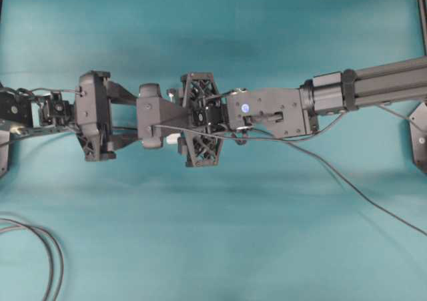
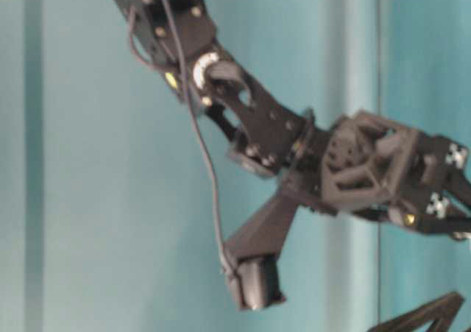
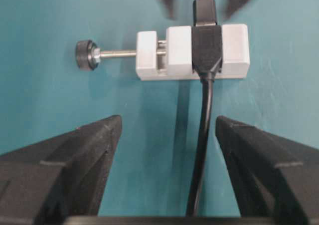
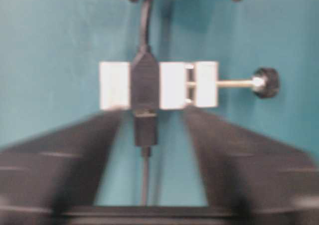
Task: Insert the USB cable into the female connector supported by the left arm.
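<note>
Plug of the USB cable [image 3: 205, 9] sits in the female connector [image 3: 193, 52] on the teal cloth [image 3: 50, 110]. Both pincers stand spread — left gripper [image 3: 168, 135] and right gripper [image 4: 149, 150] hold nothing.

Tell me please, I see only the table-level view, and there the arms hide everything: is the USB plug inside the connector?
Observer: In the left wrist view the plug of the USB cable meets the black band of the female connector with no gap visible, so it looks inserted.
Operator: Does any gripper hold the block?
Observer: No. The left gripper is open, with its fingers apart from the block and only the block's own cable running between them.
Operator: And the right one?
Observer: The right gripper is open too. In its wrist view, the fingers stand on either side of the plug without closing on it.
</note>
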You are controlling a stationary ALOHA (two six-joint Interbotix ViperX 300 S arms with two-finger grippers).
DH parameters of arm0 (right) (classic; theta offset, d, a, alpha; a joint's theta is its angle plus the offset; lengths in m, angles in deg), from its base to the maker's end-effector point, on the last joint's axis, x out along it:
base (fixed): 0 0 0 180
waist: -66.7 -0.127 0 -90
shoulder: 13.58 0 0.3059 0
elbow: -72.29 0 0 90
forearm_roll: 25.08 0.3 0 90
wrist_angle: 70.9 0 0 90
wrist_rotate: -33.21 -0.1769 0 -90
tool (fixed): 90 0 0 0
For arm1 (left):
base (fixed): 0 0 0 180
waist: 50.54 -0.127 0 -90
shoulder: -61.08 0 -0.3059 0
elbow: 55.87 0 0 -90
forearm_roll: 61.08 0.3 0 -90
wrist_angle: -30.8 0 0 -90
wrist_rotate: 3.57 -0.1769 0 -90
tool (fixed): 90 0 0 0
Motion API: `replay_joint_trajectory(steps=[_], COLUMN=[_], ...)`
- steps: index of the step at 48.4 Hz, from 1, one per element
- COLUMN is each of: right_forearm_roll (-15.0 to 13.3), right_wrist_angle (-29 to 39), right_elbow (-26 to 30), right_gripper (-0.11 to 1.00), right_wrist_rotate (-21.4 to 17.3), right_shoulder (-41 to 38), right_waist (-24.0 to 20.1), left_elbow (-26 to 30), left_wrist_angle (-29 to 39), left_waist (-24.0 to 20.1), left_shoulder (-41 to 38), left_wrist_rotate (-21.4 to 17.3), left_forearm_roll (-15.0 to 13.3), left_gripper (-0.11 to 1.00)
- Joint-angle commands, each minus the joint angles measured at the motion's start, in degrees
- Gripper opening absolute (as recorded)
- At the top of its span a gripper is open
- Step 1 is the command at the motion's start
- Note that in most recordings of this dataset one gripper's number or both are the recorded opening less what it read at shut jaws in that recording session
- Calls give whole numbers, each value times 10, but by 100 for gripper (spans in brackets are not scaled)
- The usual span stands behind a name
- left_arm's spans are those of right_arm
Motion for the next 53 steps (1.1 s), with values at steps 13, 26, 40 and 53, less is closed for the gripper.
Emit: replay_joint_trajectory(steps=[13,26,40,53], right_forearm_roll=[-2,-2,-1,-1], right_wrist_angle=[4,-76,-172,-240], right_elbow=[-72,-215,-308,-376], right_gripper=[72,73,73,72], right_wrist_rotate=[-12,-17,-20,-36], right_shoulder=[122,252,325,401], right_waist=[-10,10,17,18], left_elbow=[-45,-83,-97,-98], left_wrist_angle=[52,76,94,197], left_waist=[-1,-1,-1,-1], left_shoulder=[86,210,323,432], left_wrist_rotate=[7,5,6,8], left_forearm_roll=[-2,-2,-2,-2], left_gripper=[81,81,81,81])
